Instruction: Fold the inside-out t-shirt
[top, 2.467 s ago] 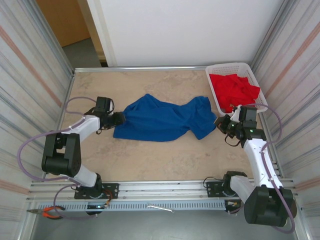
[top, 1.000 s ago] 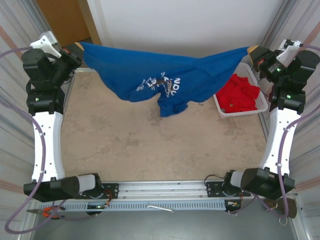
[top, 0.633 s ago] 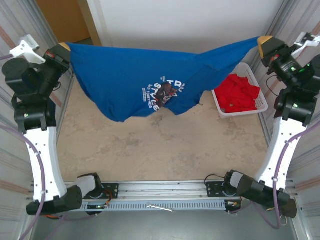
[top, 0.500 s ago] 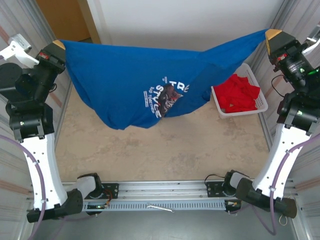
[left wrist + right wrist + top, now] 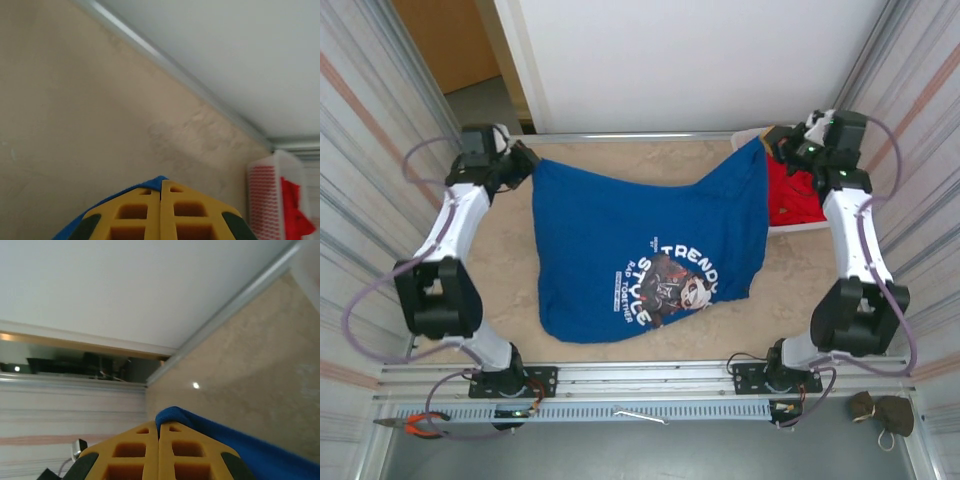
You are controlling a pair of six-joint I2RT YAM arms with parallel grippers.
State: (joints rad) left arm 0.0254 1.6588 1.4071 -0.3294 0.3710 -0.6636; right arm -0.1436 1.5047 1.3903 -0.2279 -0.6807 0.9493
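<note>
The royal-blue t-shirt (image 5: 620, 230) is spread over the table, its white and light-blue print (image 5: 667, 285) facing up near the front. At the back left, my left gripper (image 5: 523, 160) is shut on the shirt's far-left corner, and a blue edge (image 5: 150, 184) peeks past its yellow fingers (image 5: 135, 212). At the back right, my right gripper (image 5: 772, 140) is shut on the other far corner, where blue cloth (image 5: 225, 440) runs from its closed fingers (image 5: 185, 450).
A white basket (image 5: 790, 215) with a red garment (image 5: 788, 190) sits at the back right, partly under the shirt's right edge; the basket (image 5: 265, 200) also appears in the left wrist view. The metal rail (image 5: 640, 375) runs along the table's near edge. Corrugated walls flank both sides.
Both arms have risen and moved toward the back, lifting the shirt by its far corners with the print facing up. The left grip closed; the right stayed shut.
</note>
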